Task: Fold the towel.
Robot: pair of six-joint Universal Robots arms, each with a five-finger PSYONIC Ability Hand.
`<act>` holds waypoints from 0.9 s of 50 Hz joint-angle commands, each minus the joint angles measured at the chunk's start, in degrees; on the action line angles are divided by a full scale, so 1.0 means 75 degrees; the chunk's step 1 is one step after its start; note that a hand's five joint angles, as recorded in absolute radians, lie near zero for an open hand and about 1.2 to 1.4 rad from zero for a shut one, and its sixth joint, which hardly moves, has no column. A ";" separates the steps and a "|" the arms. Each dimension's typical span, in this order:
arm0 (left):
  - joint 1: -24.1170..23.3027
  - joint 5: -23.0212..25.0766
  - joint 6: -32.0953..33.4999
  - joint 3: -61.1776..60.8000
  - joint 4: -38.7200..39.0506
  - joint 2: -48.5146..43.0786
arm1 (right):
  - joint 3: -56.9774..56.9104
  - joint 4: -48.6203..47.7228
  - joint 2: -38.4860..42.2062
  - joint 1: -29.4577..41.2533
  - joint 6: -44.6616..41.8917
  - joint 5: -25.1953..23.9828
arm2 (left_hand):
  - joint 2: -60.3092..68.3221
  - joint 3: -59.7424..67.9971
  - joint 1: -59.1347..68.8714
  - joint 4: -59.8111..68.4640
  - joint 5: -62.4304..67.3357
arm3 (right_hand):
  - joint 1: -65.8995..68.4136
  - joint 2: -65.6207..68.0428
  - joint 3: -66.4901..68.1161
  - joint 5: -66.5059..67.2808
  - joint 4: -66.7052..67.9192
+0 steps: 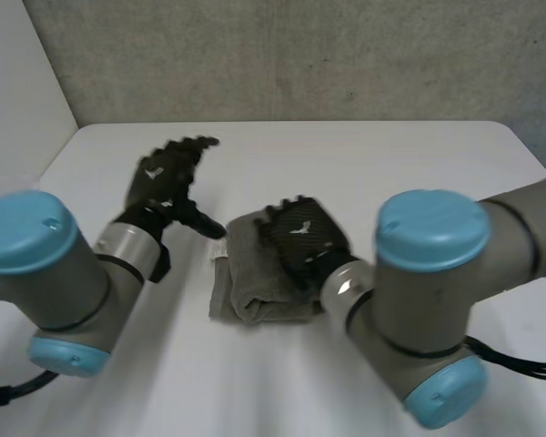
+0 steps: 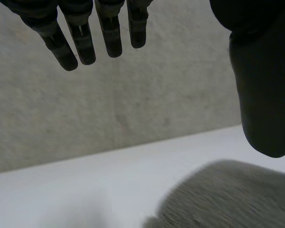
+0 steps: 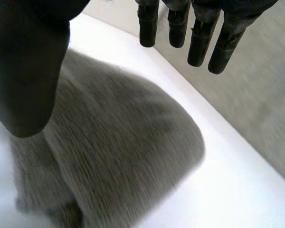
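Observation:
A grey towel (image 1: 255, 278) lies folded into a small bundle in the middle of the white table (image 1: 364, 164). My right hand (image 1: 302, 237) hovers over the towel's right part, fingers straight and spread, holding nothing; in its wrist view the towel (image 3: 114, 156) lies under the palm with the fingers (image 3: 199, 42) clear above it. My left hand (image 1: 164, 177) is raised left of the towel, fingers straight, thumb pointing toward the bundle. In the left wrist view its fingers (image 2: 80, 42) hang free and the towel's edge (image 2: 228, 199) lies below the thumb.
A grey wall (image 1: 300, 55) runs behind the table's far edge. Bare white table surface lies on all sides of the towel.

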 commanded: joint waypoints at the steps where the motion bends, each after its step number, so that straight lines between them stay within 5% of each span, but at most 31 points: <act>1: -0.0698 0.0034 0.0058 0.0317 -0.0193 -0.0979 | 0.0501 -0.0075 -0.0054 -0.0885 0.0269 -0.0044 | -0.0364 -0.0275 -0.0398 -0.0392 -0.1461 | -0.0445 -0.0515 -0.0497 -0.0450 -0.0586; 22: -0.0863 -0.0024 0.1136 0.0434 -0.0698 -0.1428 | 0.0114 -0.0145 0.1012 -0.1084 0.0703 -0.0302 | -0.0431 -0.0342 -0.0465 -0.0459 -0.1528 | -0.0445 -0.0515 -0.0497 -0.0450 -0.0586; 37: -0.0769 -0.0083 0.1078 0.1208 -0.2034 0.0999 | 0.0348 -0.0110 -0.2220 -0.1985 0.1592 0.0072 | -0.0431 -0.0342 -0.0465 -0.0460 -0.1528 | -0.0445 -0.0515 -0.0497 -0.0450 -0.0586; 45: -0.0488 -0.1466 0.1137 0.2169 -0.3381 0.1644 | 0.0442 -0.0098 -0.2585 -0.2069 0.2097 0.0646 | -0.0408 -0.0319 -0.0443 -0.0437 -0.1506 | -0.0445 -0.0515 -0.0497 -0.0450 -0.0586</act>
